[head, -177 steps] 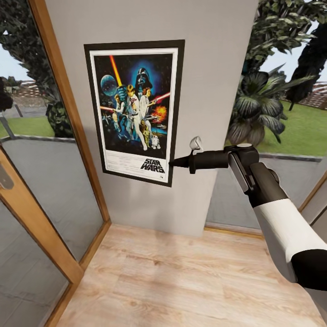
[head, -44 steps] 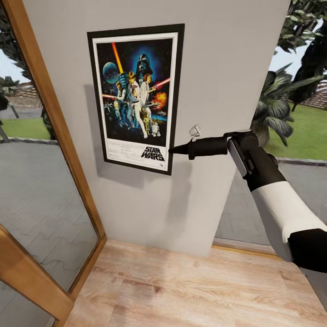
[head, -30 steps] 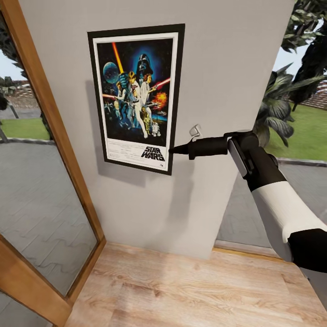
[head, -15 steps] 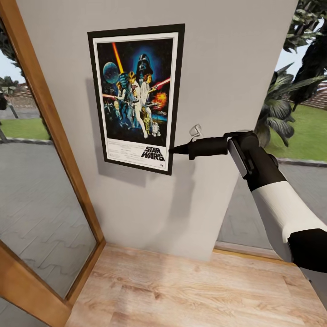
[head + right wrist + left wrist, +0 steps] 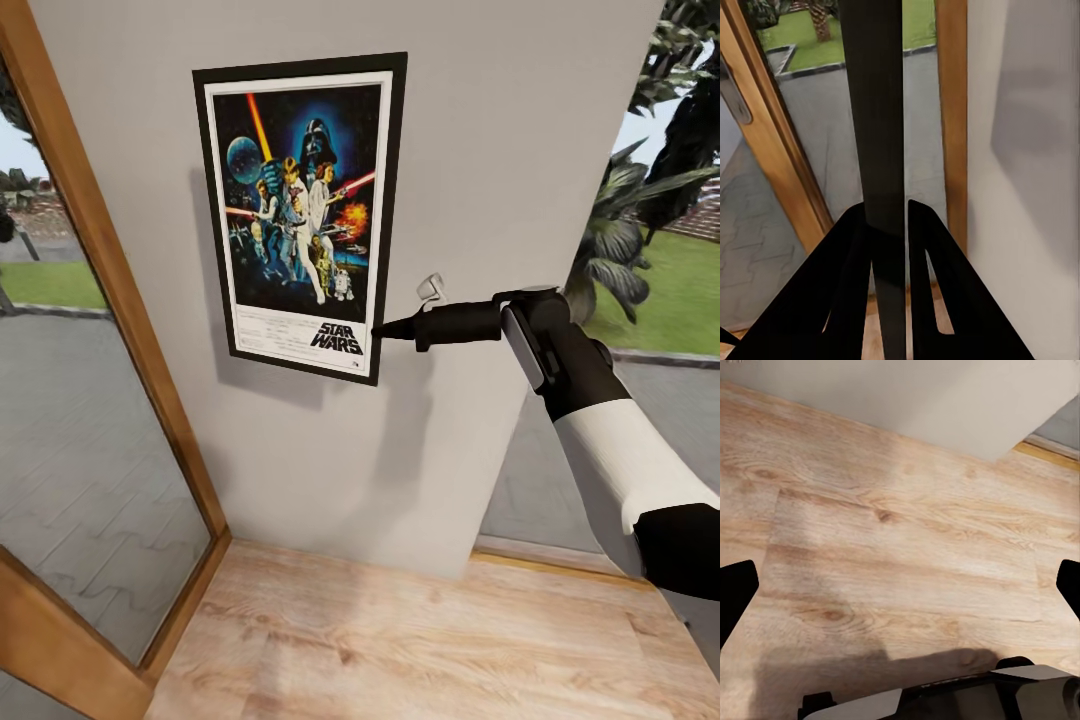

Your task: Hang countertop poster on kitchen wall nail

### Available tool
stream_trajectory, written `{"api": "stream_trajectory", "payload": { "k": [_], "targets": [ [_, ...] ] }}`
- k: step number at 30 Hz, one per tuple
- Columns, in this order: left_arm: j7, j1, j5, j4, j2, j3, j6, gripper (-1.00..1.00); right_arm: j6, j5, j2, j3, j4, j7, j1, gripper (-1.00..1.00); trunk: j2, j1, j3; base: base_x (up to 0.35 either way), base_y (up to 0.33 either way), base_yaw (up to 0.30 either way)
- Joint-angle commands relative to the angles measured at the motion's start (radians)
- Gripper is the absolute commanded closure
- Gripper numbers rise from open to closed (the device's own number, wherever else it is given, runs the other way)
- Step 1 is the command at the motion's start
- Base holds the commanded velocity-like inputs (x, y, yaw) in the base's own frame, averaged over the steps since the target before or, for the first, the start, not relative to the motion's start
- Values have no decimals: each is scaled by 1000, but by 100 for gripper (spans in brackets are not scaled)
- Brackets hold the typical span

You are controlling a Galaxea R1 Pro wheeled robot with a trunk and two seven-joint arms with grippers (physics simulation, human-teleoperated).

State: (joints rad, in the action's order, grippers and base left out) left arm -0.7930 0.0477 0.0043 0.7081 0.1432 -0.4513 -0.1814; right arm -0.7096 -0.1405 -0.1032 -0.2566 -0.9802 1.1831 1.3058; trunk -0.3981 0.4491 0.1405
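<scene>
Grey wall point(image 5: 480, 150) ahead: I'm holding the poster point(image 5: 300, 215) upright in front of it, right gripper point(image 5: 382, 331) jaws pinching its edge at five o'clock, searching for a nail. Left gripper point(image 5: 900, 585) is hanging spread over floor point(image 5: 420, 640).

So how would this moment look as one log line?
right gripper: shut on poster edge | poster: held off wall | left gripper: open

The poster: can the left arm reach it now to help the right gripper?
Probably not as things stand. The left gripper hangs open over the wood floor, pointing down, far below the poster, which the right gripper pinches at its lower right edge. Nothing blocks the way up, though.
</scene>
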Motion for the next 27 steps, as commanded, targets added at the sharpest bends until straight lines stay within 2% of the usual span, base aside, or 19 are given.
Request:
{"api": "stream_trajectory", "payload": {
  "k": [1,27],
  "targets": [
    [-3,0,0,1,0,-1,-3,-100,-8,-8,-1,-3,0,-2,1,100,-2,1,2,139,0,0],
    [-4,0,0,1,0,-3,-3,-100,-8,-9,-1,-3,0,-2,1,100,-2,1,2,49,0,0]
  ]
}}
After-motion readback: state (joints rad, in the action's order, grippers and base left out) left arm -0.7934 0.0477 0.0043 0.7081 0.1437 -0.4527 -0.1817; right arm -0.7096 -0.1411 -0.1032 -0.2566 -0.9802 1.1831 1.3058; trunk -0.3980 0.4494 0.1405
